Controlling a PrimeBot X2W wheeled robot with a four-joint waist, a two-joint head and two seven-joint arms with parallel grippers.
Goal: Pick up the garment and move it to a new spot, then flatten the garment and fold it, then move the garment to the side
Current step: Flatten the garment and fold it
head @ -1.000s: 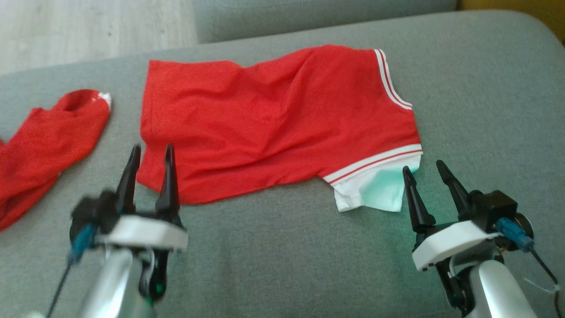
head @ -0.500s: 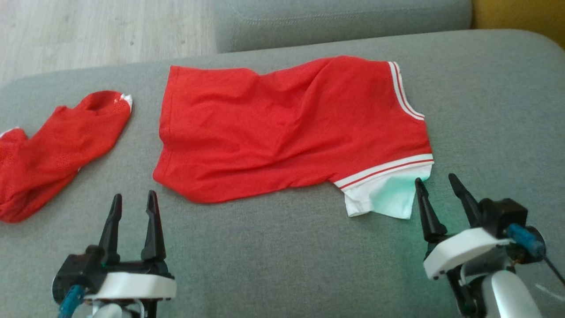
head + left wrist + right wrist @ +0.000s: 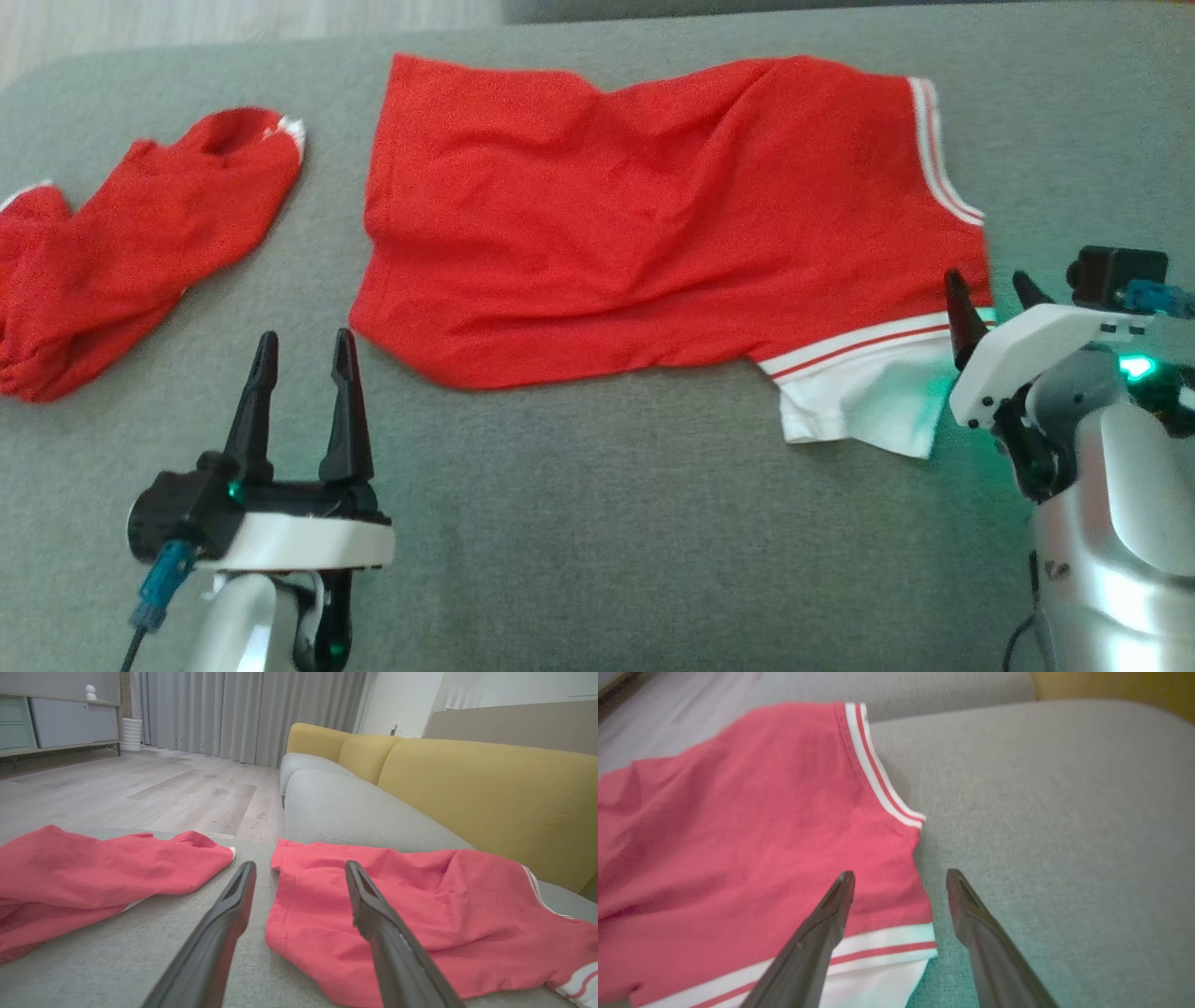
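- Since a second ago, the left gripper (image 3: 306, 338) has drawn back off the garment's near-left corner. It hangs wide open over the seat (image 3: 597, 541), towards its near edge.
- Right gripper (image 3: 985, 303), equally spread, has reached the striped hem.
- Garment (image 3: 653, 205) lies rumpled mid-seat, with another red cloth (image 3: 140, 243) to its left.
- Likely step: the first pick-up. Next, the right gripper alone must pinch the striped hem.

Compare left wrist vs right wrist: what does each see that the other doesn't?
Left wrist view: a second red garment, curtains, a cabinet. Right wrist view: the white panel below the striped band of the red shirt, and a green glow on the grey cushion. Shared: the red shirt lying on the grey cushion, framed by open left fingers or right fingers.
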